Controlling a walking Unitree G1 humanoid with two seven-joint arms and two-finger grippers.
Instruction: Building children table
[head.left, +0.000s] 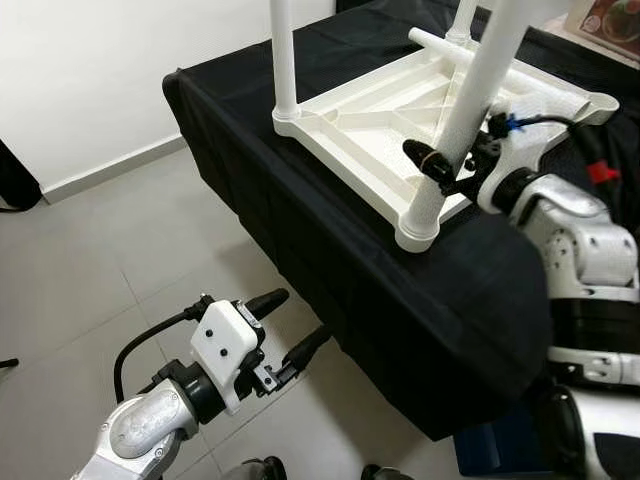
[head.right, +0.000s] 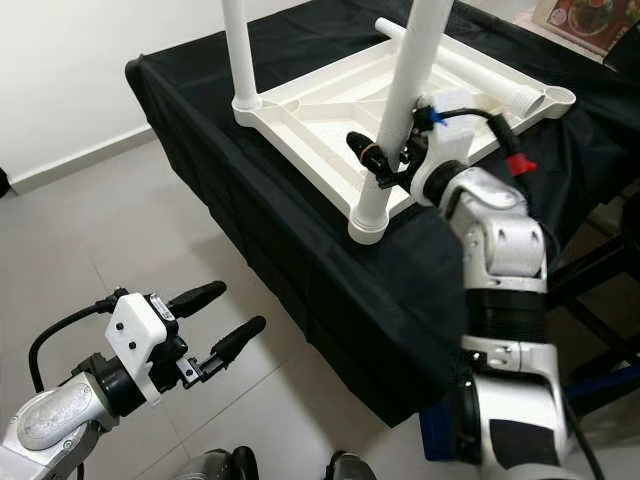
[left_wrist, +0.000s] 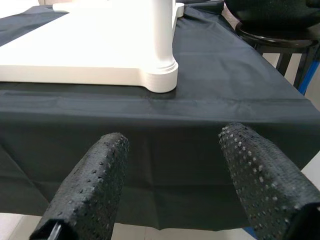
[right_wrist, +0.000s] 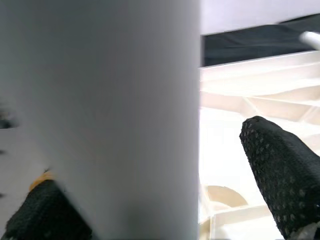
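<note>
A white plastic children's table top (head.left: 350, 120) lies upside down on a black-draped table (head.left: 400, 300). One white leg (head.left: 284, 60) stands in its far-left corner socket. Another leg (head.left: 475, 85) stands in the near corner socket (head.left: 417, 232), leaning slightly. A third leg (head.left: 520, 85) lies loose across the top. My right gripper (head.left: 450, 165) straddles the near leg low down; in the right wrist view one finger (right_wrist: 280, 175) stands off from the leg (right_wrist: 110, 100), so the gripper is open. My left gripper (head.left: 298, 318) hangs open and empty over the floor, just beyond the draped table's edge.
Grey tiled floor (head.left: 100, 260) spreads to the left, bounded by a white wall (head.left: 90, 70). A blue object (head.left: 490, 450) sits on the floor under the table's near right corner. A dark stool or chair (left_wrist: 280, 25) stands beyond the table's right end.
</note>
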